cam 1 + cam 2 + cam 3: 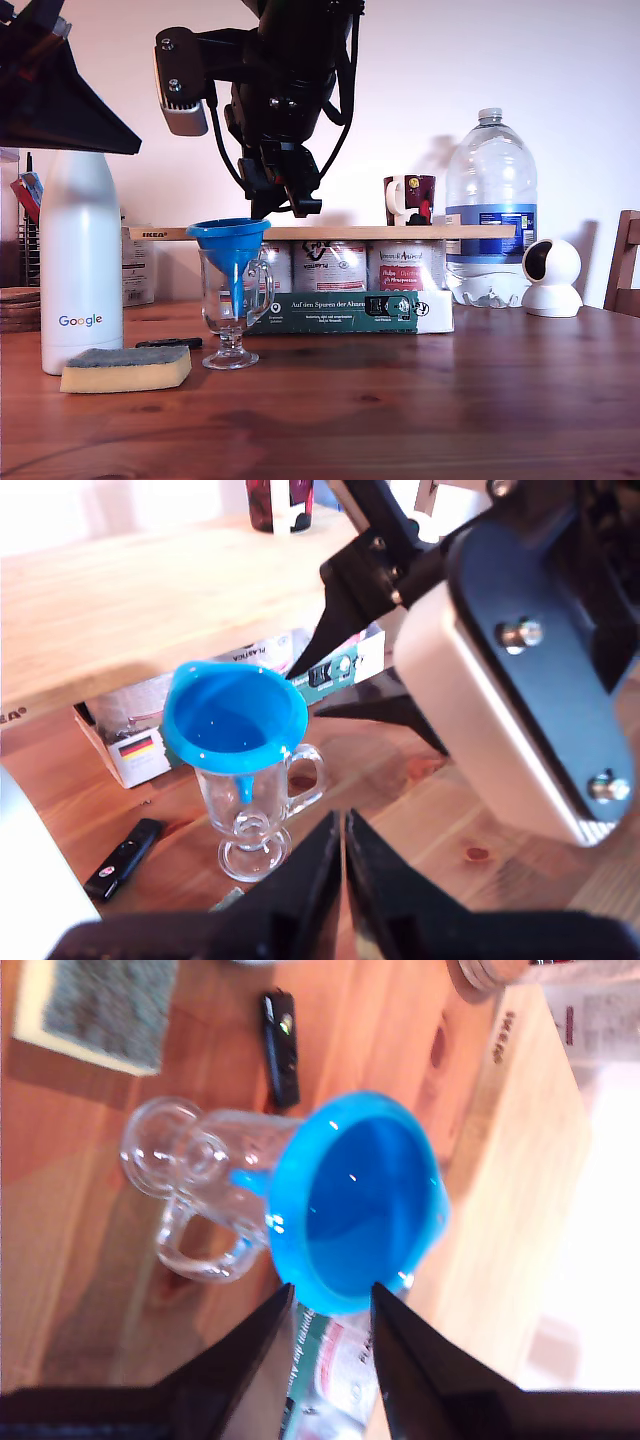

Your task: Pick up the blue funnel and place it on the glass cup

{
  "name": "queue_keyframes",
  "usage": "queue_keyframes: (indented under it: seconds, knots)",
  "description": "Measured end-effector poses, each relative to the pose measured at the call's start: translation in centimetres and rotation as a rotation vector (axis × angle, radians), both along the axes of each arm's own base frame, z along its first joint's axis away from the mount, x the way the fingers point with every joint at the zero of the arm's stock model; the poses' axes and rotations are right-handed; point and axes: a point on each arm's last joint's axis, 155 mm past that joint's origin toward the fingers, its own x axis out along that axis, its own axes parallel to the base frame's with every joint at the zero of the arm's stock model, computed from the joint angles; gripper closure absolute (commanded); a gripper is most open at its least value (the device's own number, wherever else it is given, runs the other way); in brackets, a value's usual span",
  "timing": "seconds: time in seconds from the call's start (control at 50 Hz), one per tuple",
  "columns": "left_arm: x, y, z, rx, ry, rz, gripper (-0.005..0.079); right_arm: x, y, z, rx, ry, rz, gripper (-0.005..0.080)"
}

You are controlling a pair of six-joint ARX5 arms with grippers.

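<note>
The blue funnel [231,240] sits upright in the glass cup [232,310], its spout hanging inside the glass. The cup stands on the wooden table toward the exterior view's left. My second gripper [289,203] hangs just above the funnel's rim on the exterior view's right side. In the second wrist view the second gripper [332,1297] is open, its fingertips [283,1305] at the edge of the funnel [355,1195] over the cup [200,1200]. My first gripper [343,828] is shut on nothing, held high and back from the funnel [235,718] and cup [255,810]; its arm [55,95] fills the exterior view's top left.
A white Google bottle [80,260] and a sponge [127,368] stand left of the cup in the exterior view. Behind it are a green box [345,311] and a wooden board [380,232] on cans, carrying a dark red mug [410,198]. A water bottle [490,210] and a white camera [552,277] are at the right.
</note>
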Motion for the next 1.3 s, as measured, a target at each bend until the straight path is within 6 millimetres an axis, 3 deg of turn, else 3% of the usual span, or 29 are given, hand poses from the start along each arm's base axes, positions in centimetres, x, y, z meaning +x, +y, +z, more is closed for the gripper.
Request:
queue_keyframes:
  seconds: [0.34,0.56,0.62,0.7,0.78,1.04,1.22,1.3]
  knots:
    - [0.0,0.0,0.0,0.012,-0.011,-0.004,0.0766,-1.3,0.7,0.6,0.048,0.018,-0.027,0.054]
    - [0.0,0.0,0.0,0.015,-0.013,-0.006,0.0766,-2.6,-1.1,3.9,0.11,0.029,-0.09,0.0547]
    - [0.0,0.0,0.0,0.014,-0.013,-0.005,0.0766,-3.1,-1.7,4.9,0.152,0.044,-0.124,0.0612]
    - [0.0,0.0,0.0,0.015,-0.013,-0.006,0.0766,-3.9,-2.8,5.6,0.196,0.081,-0.173,0.0772]
    - [0.0,0.0,0.0,0.014,-0.013,-0.005,0.0766,-4.6,-3.5,6.2,0.222,0.107,-0.198,0.0758]
    - [0.0,0.0,0.1,0.012,-0.017,-0.005,0.0766,-5.2,-3.5,8.5,0.552,0.215,-0.39,0.0757]
    - [0.1,0.0,0.3,0.01,-0.023,-0.005,0.0766,-6.2,-2.4,7.6,0.824,0.474,-0.554,0.0757]
    - [0.1,0.0,0.3,0.009,-0.026,-0.005,0.0766,-5.5,-2.9,7.6,0.87,0.507,-0.59,0.0757]
